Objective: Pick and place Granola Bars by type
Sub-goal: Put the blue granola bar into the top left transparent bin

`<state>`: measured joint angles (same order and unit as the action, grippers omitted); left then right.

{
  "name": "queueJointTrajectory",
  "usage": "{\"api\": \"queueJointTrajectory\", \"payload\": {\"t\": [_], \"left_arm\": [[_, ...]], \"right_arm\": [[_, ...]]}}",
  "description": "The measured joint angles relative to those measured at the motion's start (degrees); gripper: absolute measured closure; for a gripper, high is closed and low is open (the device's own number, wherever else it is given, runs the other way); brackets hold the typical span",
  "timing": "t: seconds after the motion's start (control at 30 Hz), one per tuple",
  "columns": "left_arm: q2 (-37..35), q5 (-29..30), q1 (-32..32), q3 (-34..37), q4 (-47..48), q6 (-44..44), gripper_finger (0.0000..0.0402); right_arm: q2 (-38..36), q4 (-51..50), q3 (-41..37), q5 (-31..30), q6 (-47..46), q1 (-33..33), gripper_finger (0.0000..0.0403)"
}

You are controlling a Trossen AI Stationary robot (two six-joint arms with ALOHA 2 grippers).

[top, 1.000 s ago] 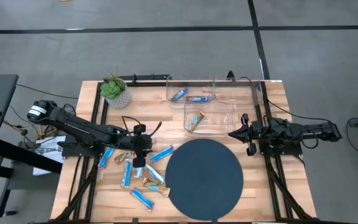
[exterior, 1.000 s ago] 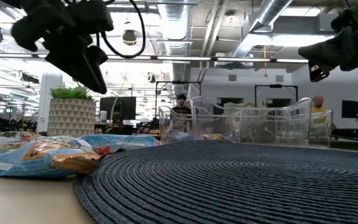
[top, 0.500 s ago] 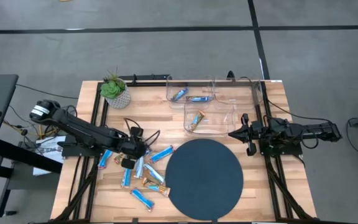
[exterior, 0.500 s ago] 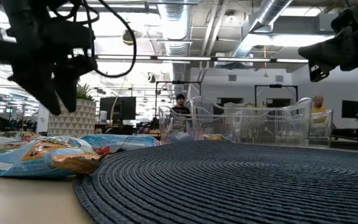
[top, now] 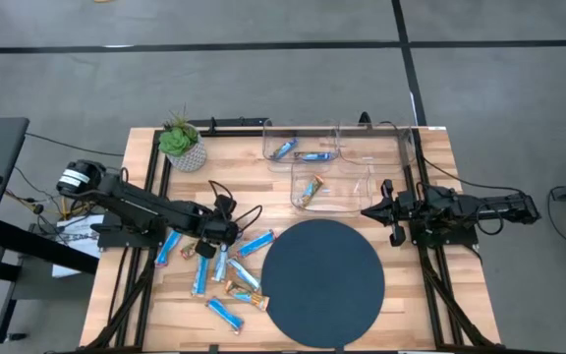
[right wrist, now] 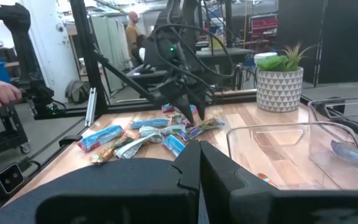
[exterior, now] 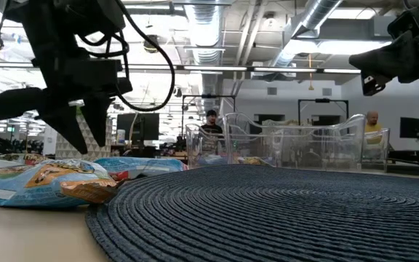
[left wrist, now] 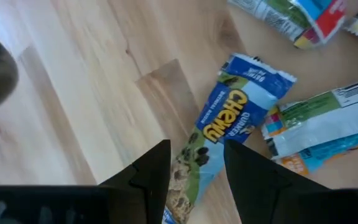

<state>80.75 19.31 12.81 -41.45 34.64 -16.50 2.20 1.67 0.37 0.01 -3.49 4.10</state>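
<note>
A light-blue bar (left wrist: 229, 134) lies on the worktop (top: 145, 305) in the left-hand pile, framed between the part-open left claw (left wrist: 194, 165) poised to take it. Right claw (top: 369, 210) waits pinched shut by the bins (top: 334, 169).

arms: I am wearing matte black on both, built of boxy jointed links
left arm (top: 136, 205): a white-capped round joint is showing at my base end
cables: thin black ones are looping loose off my left wrist; more are trailing behind my right arm (top: 470, 209)
left fingers (left wrist: 148, 177): dark, flat, tapering to blunt wedge tips
right fingers (right wrist: 188, 165): black, angular, with straight bevelled edges
markings: I am showing none that can be read
</note>
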Motion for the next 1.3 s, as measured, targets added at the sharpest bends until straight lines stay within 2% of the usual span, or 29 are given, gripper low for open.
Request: {"api": "queueJointTrajectory", "payload": {"t": [0.23, 0.9, 1.0, 1.2, 1.3], "left_arm": [[0.0, -3.52, -1.47, 0.0, 0.28, -0.06, 0.0258], [8.09, -3.46, -2.32, -0.11, -4.4, -4.13, 0.0261], [8.16, -3.55, -2.3, -0.32, -4.57, -3.7, 0.0279], [8.38, -3.5, -2.37, -3.19, -8.85, -1.93, 0.0349], [8.41, -1.32, -2.4, -4.43, -12.15, -3.4, 0.038]], "right_arm": [[0.0, 0.02, 0.0, 0.0, -0.01, 0.0, 0.0403], [0.0, 0.04, 0.0, 0.01, -0.02, 0.0, 0.0403], [0.0, 0.04, 0.0, 0.02, 0.01, 0.0, 0.0403], [0.0, 0.04, 0.01, 0.01, 0.01, 0.0, 0.0403], [0.0, 0.04, -0.01, 0.02, -0.02, 0.0, 0.0403]]}}
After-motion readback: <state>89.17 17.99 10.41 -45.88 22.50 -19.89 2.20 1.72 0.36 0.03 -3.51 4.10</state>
